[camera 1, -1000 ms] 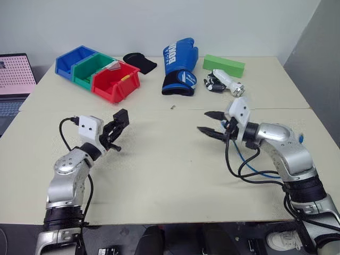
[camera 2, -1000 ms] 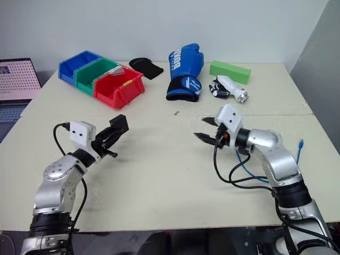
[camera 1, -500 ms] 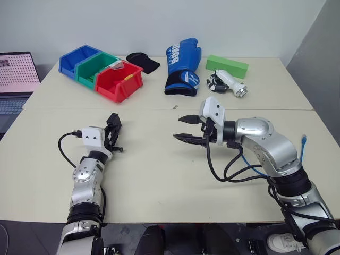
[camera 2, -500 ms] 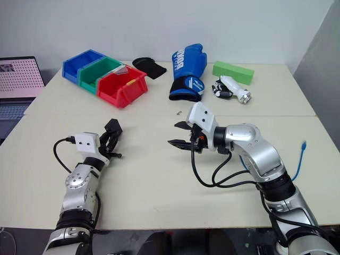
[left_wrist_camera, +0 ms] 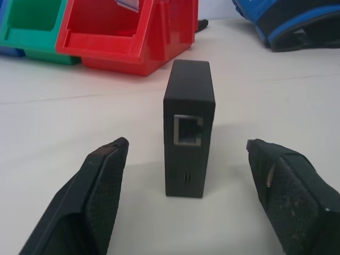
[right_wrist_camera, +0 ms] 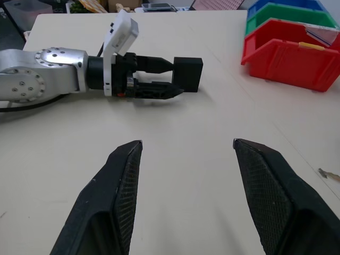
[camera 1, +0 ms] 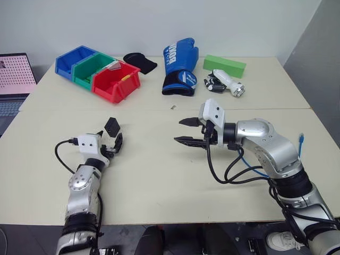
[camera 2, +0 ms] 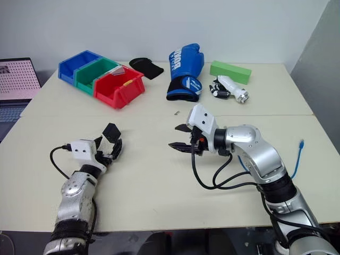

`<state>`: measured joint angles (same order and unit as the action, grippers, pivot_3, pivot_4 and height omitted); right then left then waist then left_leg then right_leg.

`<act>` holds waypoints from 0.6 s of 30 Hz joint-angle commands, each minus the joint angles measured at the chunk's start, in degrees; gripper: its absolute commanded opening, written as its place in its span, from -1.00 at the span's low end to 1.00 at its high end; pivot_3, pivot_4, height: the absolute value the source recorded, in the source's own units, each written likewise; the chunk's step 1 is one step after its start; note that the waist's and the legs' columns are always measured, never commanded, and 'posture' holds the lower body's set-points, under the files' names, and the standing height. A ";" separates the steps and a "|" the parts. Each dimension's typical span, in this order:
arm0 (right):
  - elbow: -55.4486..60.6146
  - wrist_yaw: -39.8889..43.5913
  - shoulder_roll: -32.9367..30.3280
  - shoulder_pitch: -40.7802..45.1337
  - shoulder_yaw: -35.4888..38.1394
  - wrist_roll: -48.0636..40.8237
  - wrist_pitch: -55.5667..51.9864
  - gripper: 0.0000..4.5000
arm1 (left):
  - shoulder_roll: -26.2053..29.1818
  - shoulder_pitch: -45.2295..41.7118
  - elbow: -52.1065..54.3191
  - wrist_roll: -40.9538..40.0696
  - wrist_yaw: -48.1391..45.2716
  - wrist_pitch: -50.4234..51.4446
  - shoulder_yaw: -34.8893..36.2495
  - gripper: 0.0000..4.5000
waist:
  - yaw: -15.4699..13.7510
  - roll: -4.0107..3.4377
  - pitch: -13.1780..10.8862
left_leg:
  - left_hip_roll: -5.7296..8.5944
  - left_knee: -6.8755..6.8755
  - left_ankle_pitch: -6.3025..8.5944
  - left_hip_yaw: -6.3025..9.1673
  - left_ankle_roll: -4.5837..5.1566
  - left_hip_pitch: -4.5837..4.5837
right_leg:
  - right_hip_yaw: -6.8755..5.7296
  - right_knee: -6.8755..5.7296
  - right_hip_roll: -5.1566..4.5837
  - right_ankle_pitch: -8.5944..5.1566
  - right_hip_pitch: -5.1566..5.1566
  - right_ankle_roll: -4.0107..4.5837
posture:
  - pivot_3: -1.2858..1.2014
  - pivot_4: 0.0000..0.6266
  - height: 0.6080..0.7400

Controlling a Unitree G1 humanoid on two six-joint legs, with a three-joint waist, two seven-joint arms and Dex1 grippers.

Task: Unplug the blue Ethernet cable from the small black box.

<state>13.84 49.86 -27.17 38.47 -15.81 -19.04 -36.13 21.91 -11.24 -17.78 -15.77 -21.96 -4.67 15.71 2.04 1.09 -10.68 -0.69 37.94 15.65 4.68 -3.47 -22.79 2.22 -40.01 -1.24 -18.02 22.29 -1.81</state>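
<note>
The left gripper [left_wrist_camera: 183, 154] is letting go: its fingers [left_wrist_camera: 101, 183], clamped on the small black box [left_wrist_camera: 189, 127] a second ago, are now spreading to either side of it. The box is now standing on the table [camera 1: 159, 175] in front of the red bin, port empty. The right gripper [camera 1: 186, 130] is shifting toward the table's middle.
</note>
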 commanded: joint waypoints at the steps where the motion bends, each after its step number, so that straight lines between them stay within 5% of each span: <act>1: 2.49 -1.02 -2.54 -3.65 2.96 0.48 0.35 0.29 | 3.97 6.33 14.13 0.15 1.03 9.30 1.11 0.67 | -0.09 0.05 0.03 | -0.03 -0.01 0.00 0.02 0.00 0.00 | 0.00 0.02 0.00 0.00 -0.01 0.00 | 0.03 -0.52 1.00; 9: -4.72 -0.35 -11.57 -9.92 11.71 1.80 5.07 0.29 | 16.83 13.01 31.72 -4.62 -7.39 22.81 4.91 0.67 | -0.54 0.05 0.03 | 0.08 0.02 0.00 0.07 -0.01 0.01 | -0.04 0.00 0.08 0.00 -0.14 0.00 | 0.03 -0.52 1.00; 18: -8.41 0.99 -17.22 -10.98 15.44 2.32 6.21 0.29 | 24.32 11.97 32.17 -10.72 -16.12 29.72 9.28 0.67 | 0.09 0.01 0.00 | -0.02 -0.07 0.00 -0.10 0.01 0.10 | 0.06 0.01 0.11 -0.01 -0.08 0.00 | 0.03 -0.52 1.00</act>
<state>4.24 50.36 -43.61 27.38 -2.21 -16.76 -30.98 45.01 1.47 13.74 -25.32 -36.56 24.82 22.63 2.13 1.10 -10.68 -0.72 37.87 15.65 4.58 -3.46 -22.70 2.27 -39.99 -1.13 -18.02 22.22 -1.80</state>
